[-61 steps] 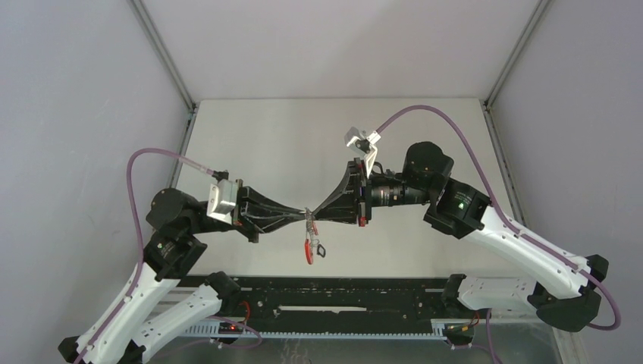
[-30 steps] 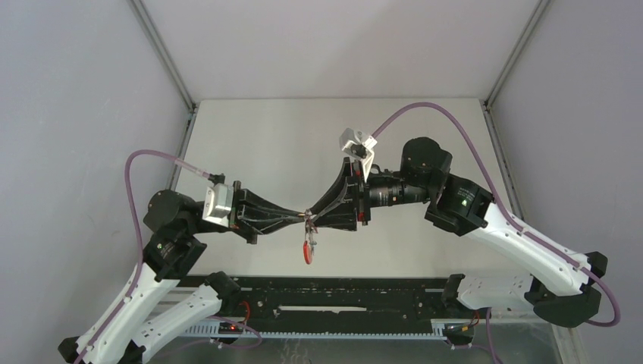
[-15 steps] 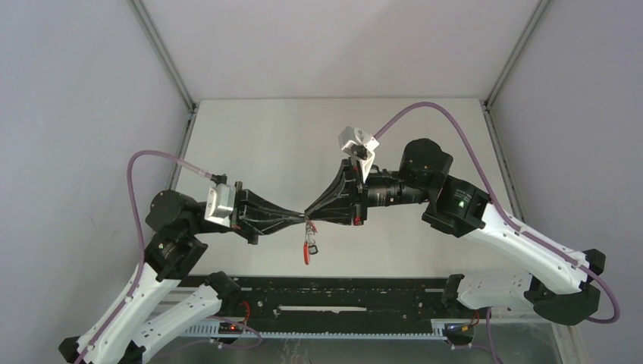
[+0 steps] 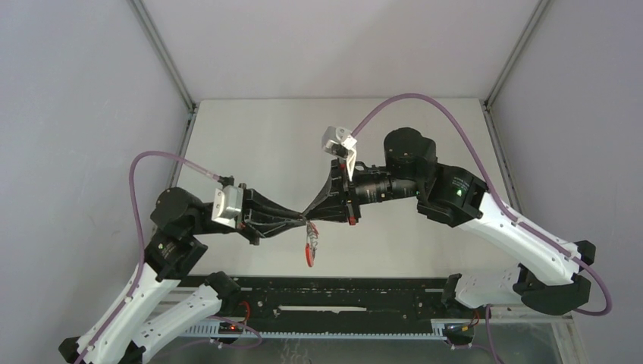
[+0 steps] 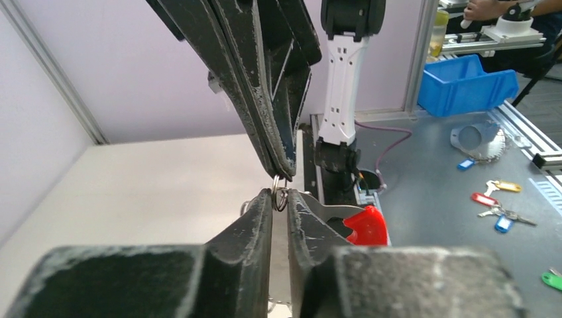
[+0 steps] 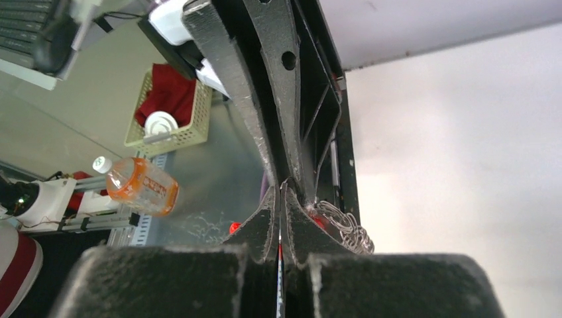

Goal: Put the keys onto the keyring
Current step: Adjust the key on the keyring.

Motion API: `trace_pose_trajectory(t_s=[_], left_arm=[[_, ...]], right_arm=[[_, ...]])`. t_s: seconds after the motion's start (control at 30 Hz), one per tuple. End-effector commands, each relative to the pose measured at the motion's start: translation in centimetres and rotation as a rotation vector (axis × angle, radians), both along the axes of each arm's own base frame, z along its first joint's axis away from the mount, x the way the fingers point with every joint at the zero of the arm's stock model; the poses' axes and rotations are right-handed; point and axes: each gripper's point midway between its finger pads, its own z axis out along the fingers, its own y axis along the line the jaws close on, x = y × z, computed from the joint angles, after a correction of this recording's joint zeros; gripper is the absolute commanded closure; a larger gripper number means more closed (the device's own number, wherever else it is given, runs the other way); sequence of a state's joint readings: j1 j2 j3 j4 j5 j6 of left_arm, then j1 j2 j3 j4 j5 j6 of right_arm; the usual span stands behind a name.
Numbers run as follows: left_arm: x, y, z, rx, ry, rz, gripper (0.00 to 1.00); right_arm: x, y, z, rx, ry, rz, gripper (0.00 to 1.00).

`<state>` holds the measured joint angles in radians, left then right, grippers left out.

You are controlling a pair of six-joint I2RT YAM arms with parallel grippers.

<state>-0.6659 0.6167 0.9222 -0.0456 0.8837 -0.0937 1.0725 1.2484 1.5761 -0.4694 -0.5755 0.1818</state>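
Keyring (image 5: 280,197) threading takes place in mid-air, above the near middle of the desk (image 4: 250,144). Nothing of the task lies on the desk surface.

1. Arms. Both arms reach inward, so the left gripper (image 4: 302,221) and the right gripper (image 4: 309,214) meet tip to tip. This likely gives each gripper a hold from an opposite side, as a thin ring needs for threading.
2. Red strap (image 4: 309,252). It hangs freely below the meeting point. Its weight probably keeps the ring pulled downward.
3. Left gripper. Its jaws stand a narrow gap apart, with the keyring upright at the very tips. Whether they clamp the ring or merely flank it cannot be told.
4. Right gripper. It is clenched fully, its tips just above the ring and touching its top edge. A thin bright sliver shows in the seam. Whether that is the ring wire or a key cannot be told.
5. Keys (image 6: 344,226). They show as a tangle of fine silvery chain just beside the right fingertips and as flat silvery metal behind the left ones. Their number cannot be made out.
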Motion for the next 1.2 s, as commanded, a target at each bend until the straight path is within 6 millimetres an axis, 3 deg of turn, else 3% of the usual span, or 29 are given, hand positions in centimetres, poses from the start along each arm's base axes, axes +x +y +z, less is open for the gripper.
trace_pose_trajectory(t_s=[0.0, 0.13, 0.23, 0.33, 0.47, 0.63, 0.73, 1.0, 1.17], left_arm=[[0.1, 0.4, -1.2, 0.07, -0.022, 0.015, 0.81], [0.2, 0.3, -1.4, 0.078, -0.012, 0.019, 0.82], [0.0, 0.3, -1.8, 0.094, 0.002, 0.006, 0.67], [-0.4, 0.4, -2.7, 0.143, -0.005, -0.02, 0.61], [-0.4, 0.4, -3.4, 0.181, -0.004, -0.033, 0.65], [-0.1, 0.3, -3.1, 0.179, -0.014, -0.027, 0.81], [-0.2, 0.3, -2.8, 0.17, -0.018, -0.027, 0.83], [-1.4, 0.8, -3.5, 0.195, -0.036, -0.076, 0.76], [-1.8, 1.0, -4.2, 0.22, -0.043, -0.094, 0.66]], right_arm=[[0.0, -0.9, -1.0, -0.1, -0.012, -0.027, 1.0], [-0.4, -0.7, -1.7, -0.133, 0.002, -0.025, 1.0], [-0.2, -0.7, -1.9, -0.152, -0.012, -0.04, 1.0], [0.0, -1.0, -2.2, -0.188, -0.017, -0.053, 1.0], [-0.2, -0.8, -2.5, -0.215, -0.017, -0.038, 1.0], [-0.2, -0.3, -3.1, -0.261, -0.02, -0.031, 1.0], [0.0, -0.1, -3.3, -0.275, -0.02, -0.042, 1.0], [0.4, -0.1, -3.7, -0.297, -0.023, -0.059, 1.0], [0.3, 0.0, -3.8, -0.3, -0.017, -0.051, 1.0]])
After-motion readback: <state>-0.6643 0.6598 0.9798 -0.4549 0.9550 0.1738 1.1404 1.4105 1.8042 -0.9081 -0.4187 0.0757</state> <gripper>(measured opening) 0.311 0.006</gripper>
